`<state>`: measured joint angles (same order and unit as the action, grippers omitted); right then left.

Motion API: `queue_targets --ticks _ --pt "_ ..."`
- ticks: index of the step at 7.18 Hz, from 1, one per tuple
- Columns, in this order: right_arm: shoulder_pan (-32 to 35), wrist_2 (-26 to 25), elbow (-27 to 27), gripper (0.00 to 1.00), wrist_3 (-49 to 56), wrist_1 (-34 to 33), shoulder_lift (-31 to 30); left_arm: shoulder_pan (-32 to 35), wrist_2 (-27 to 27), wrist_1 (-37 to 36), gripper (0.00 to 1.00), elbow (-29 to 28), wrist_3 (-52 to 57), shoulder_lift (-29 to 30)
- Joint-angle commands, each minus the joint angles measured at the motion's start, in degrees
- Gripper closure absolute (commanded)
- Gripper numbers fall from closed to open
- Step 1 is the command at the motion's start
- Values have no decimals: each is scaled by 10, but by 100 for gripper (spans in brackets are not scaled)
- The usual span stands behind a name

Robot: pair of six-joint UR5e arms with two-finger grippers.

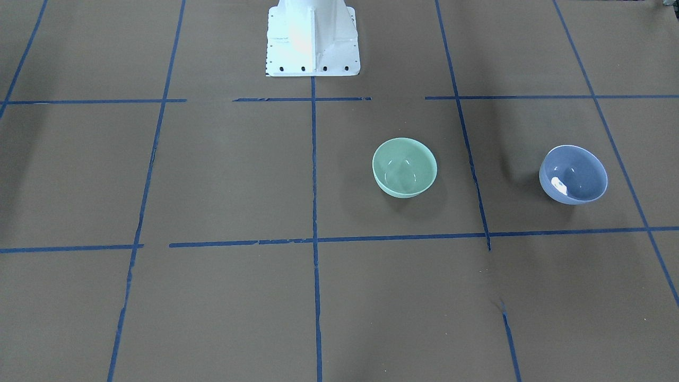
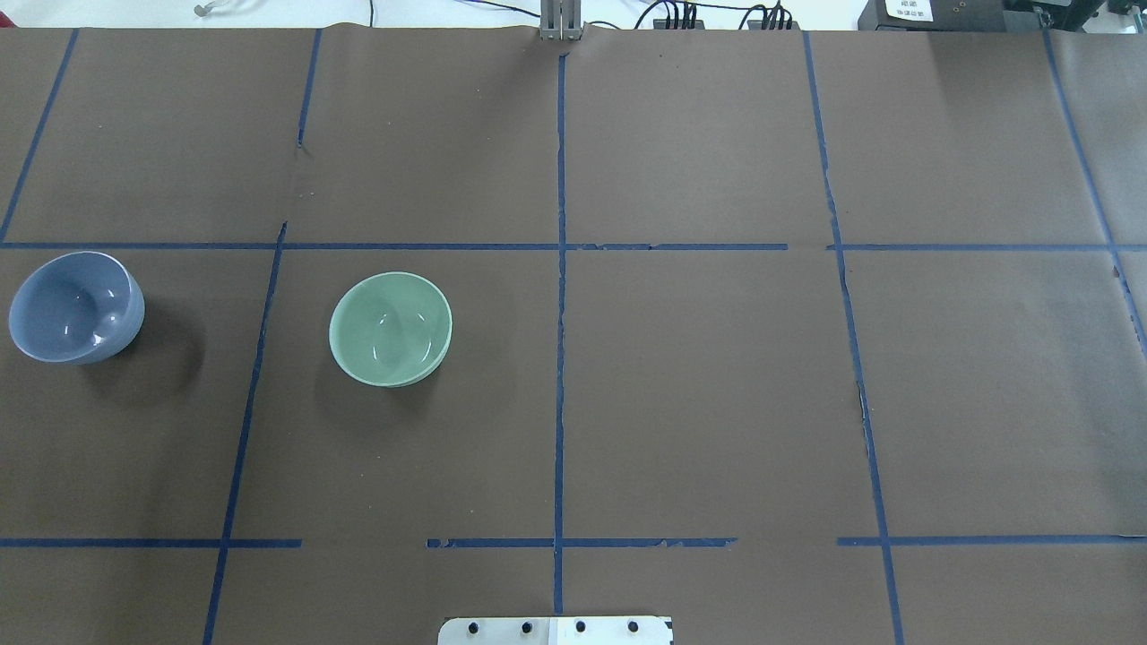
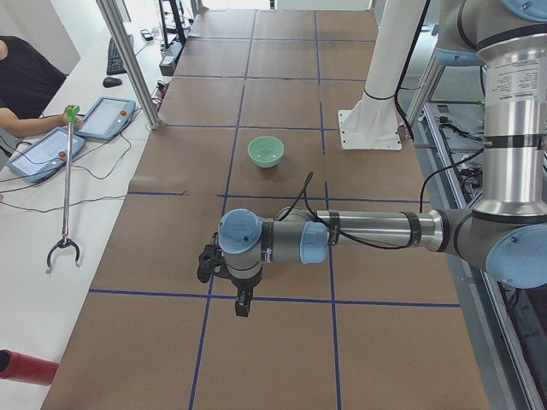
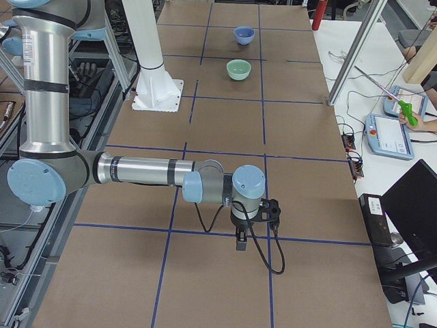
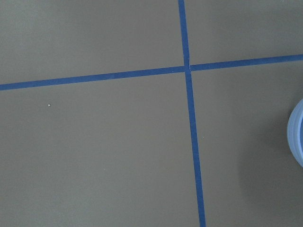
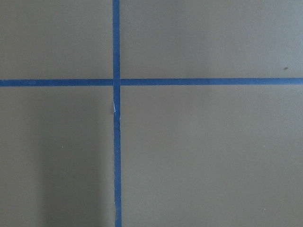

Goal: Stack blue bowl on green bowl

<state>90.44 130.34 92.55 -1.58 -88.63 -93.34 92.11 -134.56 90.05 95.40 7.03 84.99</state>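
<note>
The blue bowl [image 1: 573,174] stands upright on the brown table on the robot's left side; it also shows in the overhead view [image 2: 75,306], far off in the exterior right view [image 4: 244,34] and as a sliver at the left wrist view's right edge [image 5: 296,133]. The green bowl [image 1: 405,167] stands empty beside it, nearer the table's middle [image 2: 391,329], apart from it. My left gripper [image 3: 244,301] hangs over the table near the blue bowl, which the arm hides in that view. My right gripper [image 4: 240,240] hangs far from both bowls. I cannot tell whether either is open or shut.
The white robot pedestal [image 1: 313,40] stands at the table's robot-side edge. Blue tape lines [image 2: 561,358] form a grid on the brown cover. An operator's bench with tablets [image 3: 104,118] and a grabber stick [image 3: 65,196] runs along the far side.
</note>
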Motion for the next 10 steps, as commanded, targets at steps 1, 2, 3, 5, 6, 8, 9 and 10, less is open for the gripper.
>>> queue_targets --ticks 1,2,3,5,6,8,9,10 --pt "0 1 0 0 0 0 0 0 0 0 0 5 0 0" --pt "0 0 0 0 0 0 0 1 0 1 0 14 4 -2" --pt "0 0 0 0 0 0 0 0 1 8 0 5 7 9" --pt "0 0 0 0 0 0 0 -1 0 7 0 14 -1 16" --pt "0 0 0 0 0 0 0 -17 0 10 0 27 -26 21" --pt "0 1 0 0 0 0 0 -100 1 83 0 57 -209 19" --pt "0 0 0 0 0 0 0 -131 1 141 0 52 -280 9" --pt "0 1 0 0 0 0 0 -187 8 218 0 38 -350 -2"
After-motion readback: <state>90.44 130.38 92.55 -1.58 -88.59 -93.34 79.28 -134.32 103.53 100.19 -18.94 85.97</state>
